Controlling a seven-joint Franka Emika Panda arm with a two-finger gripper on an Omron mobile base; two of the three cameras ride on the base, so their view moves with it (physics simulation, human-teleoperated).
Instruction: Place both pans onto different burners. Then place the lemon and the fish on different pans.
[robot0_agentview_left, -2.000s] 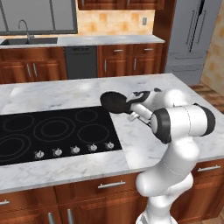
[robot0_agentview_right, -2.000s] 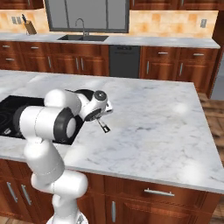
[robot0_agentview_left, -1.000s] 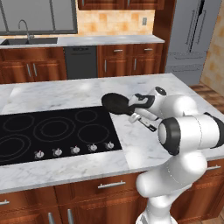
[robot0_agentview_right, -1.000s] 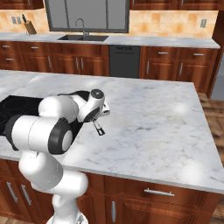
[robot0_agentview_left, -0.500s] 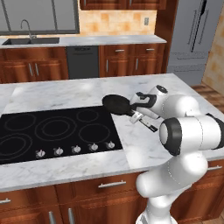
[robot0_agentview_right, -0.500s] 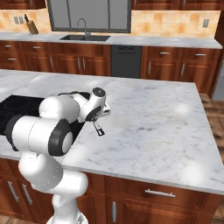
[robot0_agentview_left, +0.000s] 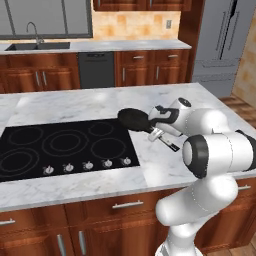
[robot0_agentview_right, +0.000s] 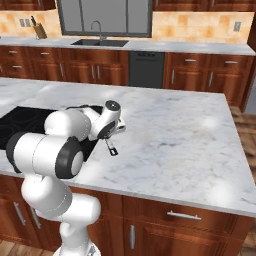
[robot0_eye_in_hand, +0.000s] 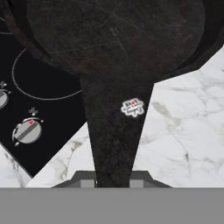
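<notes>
One pan (robot0_eye_in_hand: 113, 39) — rim cropped, handle clamped between fingers (robot0_eye_in_hand: 87, 178), cooktop (robot0_eye_in_hand: 48, 74) beneath

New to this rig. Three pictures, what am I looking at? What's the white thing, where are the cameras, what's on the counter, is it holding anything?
It is a rendered kitchen. The white thing is a robot arm on a mobile base. Two cameras sit behind it, left and right, looking over a marble island counter with a black cooktop. The third camera rides on the hand. The gripper is shut on the handle of a black frying pan, which sits at the cooktop's right edge, partly over the marble; the hand view shows the handle running between the fingertips. Small silver knobs line the cooktop's front.
</notes>
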